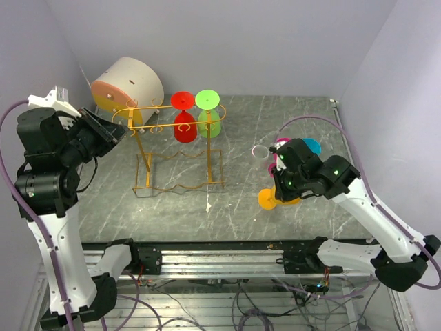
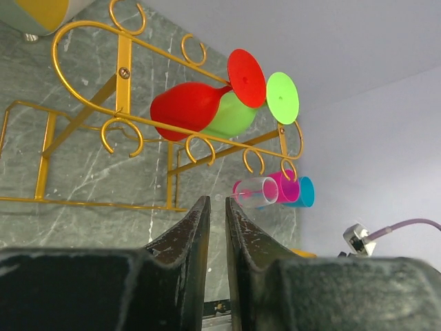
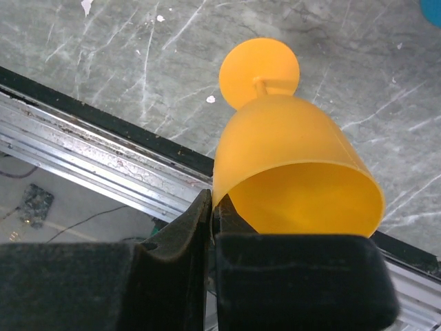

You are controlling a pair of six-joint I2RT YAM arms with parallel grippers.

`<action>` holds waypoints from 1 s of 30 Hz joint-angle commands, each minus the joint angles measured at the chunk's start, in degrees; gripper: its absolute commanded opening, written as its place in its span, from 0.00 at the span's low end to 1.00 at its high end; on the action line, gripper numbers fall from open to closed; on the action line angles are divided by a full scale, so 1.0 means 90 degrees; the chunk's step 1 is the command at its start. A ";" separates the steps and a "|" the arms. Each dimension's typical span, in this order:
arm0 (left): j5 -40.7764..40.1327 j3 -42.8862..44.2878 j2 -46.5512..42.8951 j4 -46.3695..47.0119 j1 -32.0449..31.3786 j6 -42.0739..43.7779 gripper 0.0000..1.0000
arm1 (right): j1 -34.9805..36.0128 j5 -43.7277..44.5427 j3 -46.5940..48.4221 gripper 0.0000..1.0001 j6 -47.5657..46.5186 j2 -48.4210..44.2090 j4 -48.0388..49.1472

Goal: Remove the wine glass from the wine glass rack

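The gold wire wine glass rack (image 1: 165,114) stands left of centre on the table. A red wine glass (image 1: 185,125) and a green wine glass (image 1: 210,121) hang upside down from its top rail (image 2: 124,69). My left gripper (image 1: 118,131) hovers by the rack's left end, its jaws nearly together with nothing between them (image 2: 218,203). My right gripper (image 1: 279,181) is shut on the rim of an orange wine glass (image 3: 289,152). That glass tilts with its foot (image 1: 267,199) low over the table near the front edge.
A white-and-orange drum (image 1: 127,83) lies behind the rack's left end. A clear glass (image 1: 261,150), a pink one (image 1: 281,145) and a blue one (image 1: 312,145) stand on the table at the right, beside my right arm. The metal front rail (image 3: 83,148) runs close under the orange glass.
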 commanded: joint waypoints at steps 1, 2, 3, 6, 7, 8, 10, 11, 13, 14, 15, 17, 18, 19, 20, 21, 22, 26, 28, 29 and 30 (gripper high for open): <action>-0.0112 -0.0132 -0.0183 -0.0073 -0.0025 0.0243 0.26 | 0.0067 -0.0020 -0.0190 0.00 -0.0103 0.0143 0.0542; -0.0116 -0.0199 -0.0201 -0.0049 -0.0026 0.0229 0.26 | 0.0080 0.0014 -0.0213 0.00 -0.0117 0.0216 0.0598; -0.0121 -0.0248 -0.0230 -0.0029 -0.0024 0.0223 0.26 | 0.0101 0.0076 -0.0236 0.00 -0.0116 0.0267 0.0658; -0.0157 -0.0344 -0.0285 0.0012 -0.0025 0.0193 0.26 | 0.0162 0.0150 -0.0289 0.00 -0.0131 0.0505 0.0837; -0.0125 -0.0382 -0.0305 0.0029 -0.0021 0.0174 0.26 | 0.0187 0.0164 -0.0323 0.00 -0.0121 0.0606 0.0886; -0.0100 -0.0426 -0.0335 0.0044 -0.0023 0.0154 0.27 | 0.0247 0.0204 -0.0357 0.00 -0.0096 0.0695 0.0931; -0.0085 -0.0496 -0.0372 0.0035 -0.0016 0.0154 0.27 | 0.0392 0.0292 -0.0449 0.00 -0.0047 0.0834 0.1042; -0.0111 -0.0500 -0.0393 0.0005 -0.0022 0.0177 0.27 | 0.0457 0.0312 -0.0494 0.00 -0.0006 0.0895 0.1097; -0.0180 -0.0510 -0.0416 -0.0068 -0.0016 0.0228 0.27 | 0.0579 0.0374 -0.0530 0.00 0.0035 0.1035 0.1185; -0.0191 -0.0510 -0.0426 -0.0095 -0.0021 0.0238 0.27 | 0.0610 0.0431 -0.0533 0.00 0.0064 0.1079 0.1197; -0.0194 -0.0532 -0.0440 -0.0110 -0.0023 0.0248 0.28 | 0.0649 0.0470 -0.0538 0.00 0.0075 0.1162 0.1214; -0.0164 -0.0572 -0.0464 -0.0084 -0.0024 0.0236 0.29 | 0.0694 0.0494 -0.0520 0.00 0.0073 0.1278 0.1265; -0.0160 -0.0585 -0.0477 -0.0092 -0.0025 0.0243 0.30 | 0.0718 0.0495 -0.0511 0.00 0.0071 0.1326 0.1270; -0.0170 -0.0588 -0.0476 -0.0098 -0.0022 0.0254 0.30 | 0.0739 0.0502 -0.0475 0.00 0.0075 0.1371 0.1278; -0.0183 -0.0596 -0.0483 -0.0110 -0.0018 0.0256 0.32 | 0.0753 0.0503 -0.0438 0.00 0.0080 0.1411 0.1294; -0.0195 -0.0614 -0.0497 -0.0110 -0.0018 0.0254 0.33 | 0.0770 0.0512 -0.0402 0.04 0.0085 0.1437 0.1300; -0.0193 -0.0625 -0.0500 -0.0105 -0.0023 0.0256 0.35 | 0.0778 0.0511 -0.0354 0.06 0.0083 0.1463 0.1314; -0.0166 -0.0707 -0.0546 -0.0033 -0.0018 0.0210 0.38 | 0.0807 0.0404 -0.0253 0.10 0.0078 0.1474 0.1435; -0.0149 -0.0727 -0.0550 -0.0011 -0.0018 0.0205 0.38 | 0.0805 0.0364 -0.0218 0.13 0.0079 0.1459 0.1485; -0.0136 -0.0732 -0.0547 -0.0007 -0.0017 0.0205 0.38 | 0.0808 0.0345 -0.0204 0.15 0.0072 0.1460 0.1493; -0.0137 -0.0735 -0.0548 0.0002 -0.0025 0.0199 0.39 | 0.0808 0.0339 -0.0181 0.16 0.0065 0.1475 0.1482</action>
